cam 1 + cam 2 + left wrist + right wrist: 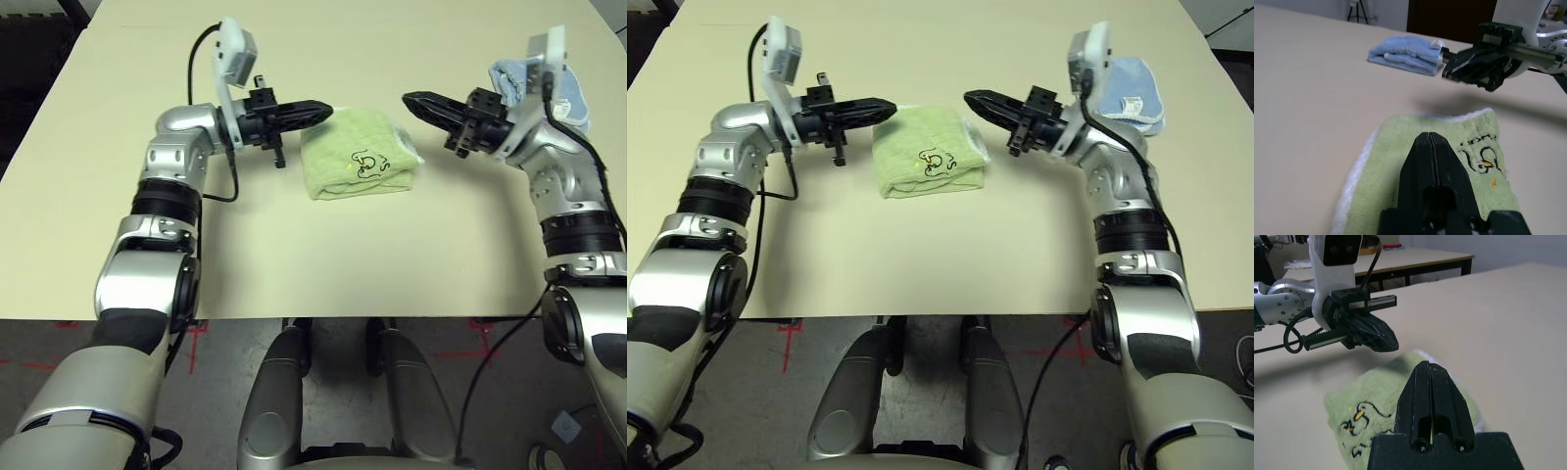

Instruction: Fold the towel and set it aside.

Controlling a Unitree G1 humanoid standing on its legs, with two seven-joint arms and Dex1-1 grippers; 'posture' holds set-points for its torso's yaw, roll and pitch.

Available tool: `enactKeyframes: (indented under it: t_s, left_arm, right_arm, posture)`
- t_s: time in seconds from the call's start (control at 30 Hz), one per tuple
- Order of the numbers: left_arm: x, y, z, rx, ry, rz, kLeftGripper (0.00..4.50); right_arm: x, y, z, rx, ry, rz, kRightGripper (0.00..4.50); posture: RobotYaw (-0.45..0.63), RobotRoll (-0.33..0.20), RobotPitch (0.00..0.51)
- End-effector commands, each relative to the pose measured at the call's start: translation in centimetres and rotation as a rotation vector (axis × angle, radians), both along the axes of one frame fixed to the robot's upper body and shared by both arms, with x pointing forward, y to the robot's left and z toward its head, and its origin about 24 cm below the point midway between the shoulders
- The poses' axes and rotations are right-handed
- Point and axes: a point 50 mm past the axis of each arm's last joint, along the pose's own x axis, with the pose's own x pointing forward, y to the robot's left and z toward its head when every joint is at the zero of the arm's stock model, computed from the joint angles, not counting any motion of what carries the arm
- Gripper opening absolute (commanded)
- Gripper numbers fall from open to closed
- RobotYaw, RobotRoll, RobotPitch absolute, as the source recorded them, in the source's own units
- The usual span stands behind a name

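Note:
The light green towel [358, 162] lies folded into a small thick packet at the table's middle, its dark embroidered drawing [370, 162] facing up. My left gripper [328, 110] is shut, pointing in from the left with its tip at the towel's far left corner; nothing is between its fingers [1429, 161]. From the right, my right gripper [408, 99] points at the far right corner, also shut and holding nothing. Its tip [1428, 364] hangs well above the table. The two tips face each other across the towel's far edge.
A smaller light blue towel [1127, 98] lies folded at the far right, behind my right forearm. The cream table [294, 264] is bare in front of the green towel and to its left. The table's near edge [294, 318] runs just ahead of my body.

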Motion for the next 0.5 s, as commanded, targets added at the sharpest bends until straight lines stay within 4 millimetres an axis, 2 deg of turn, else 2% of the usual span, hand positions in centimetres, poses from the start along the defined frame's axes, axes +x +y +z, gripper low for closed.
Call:
enactKeyframes:
  t_s: [0.03,0.23,0.5]
  left_arm:
    - [0.1,-1.0,-1.4,0.086,0.031,-0.027,0.06]
    - [-0.1,-0.3,-3.0,0.160,0.070,-0.037,0.06]
    - [-0.2,1.7,-5.0,0.188,0.098,0.022,0.06]
  right_arm:
    - [0.3,0.3,-1.2,-0.046,0.027,-0.010,0.00]
    - [0.2,0.8,-3.0,-0.112,0.071,-0.006,0.00]
    - [0.1,0.6,-8.2,-0.248,0.181,-0.060,0.00]
  posture:
    - [0.07,0.000,0.316]
    - [0.06,0.000,0.313]
    - [0.07,0.000,0.305]
